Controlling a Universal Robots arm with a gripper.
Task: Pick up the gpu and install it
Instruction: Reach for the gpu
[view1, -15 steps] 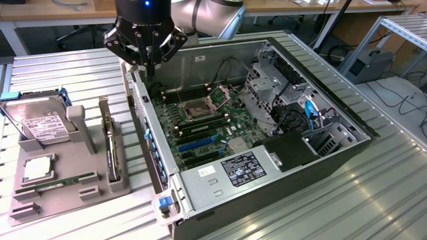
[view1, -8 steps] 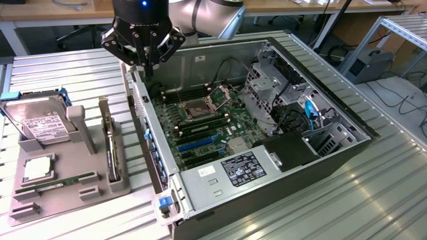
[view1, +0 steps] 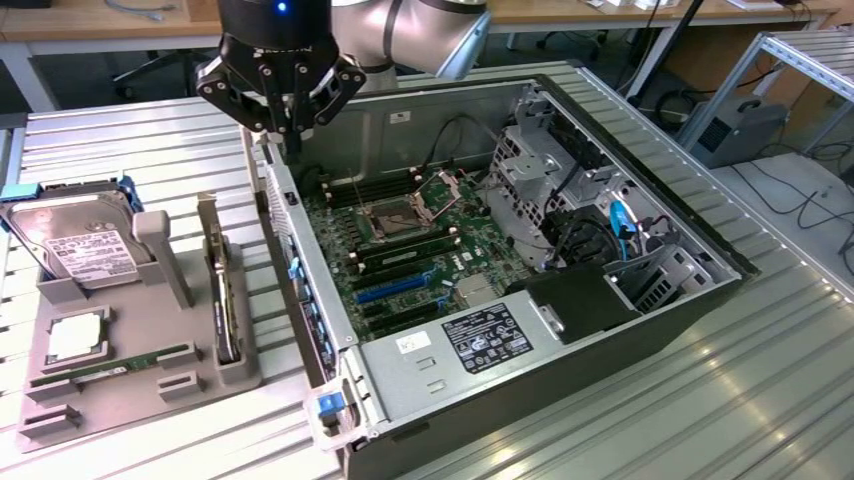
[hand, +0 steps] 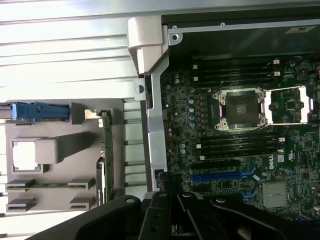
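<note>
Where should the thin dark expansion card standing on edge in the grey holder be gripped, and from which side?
Probably its free upper long edge, near the middle, coming straight down. The thin dark expansion card stands upright in a slot of the grey plastic holder, which covers its lower part; its flat faces suit jaws closing across its thickness.

the black metal gripper (hand: 175, 220) hangs over the edge of the big open dark computer case (hand: 240, 30), its jaws pressed together. inside the case lies a green circuit board (hand: 240, 150) with a square silver chip socket (hand: 239, 110) and a long blue slot (hand: 220, 176). just beside the case, a grey plastic holder (hand: 50, 172) sits on the silver ribbed table (hand: 60, 45). the thin dark gpu card (hand: 106, 155) stands on its edge in the holder, with a blue plastic clip (hand: 37, 111) near it.
</note>
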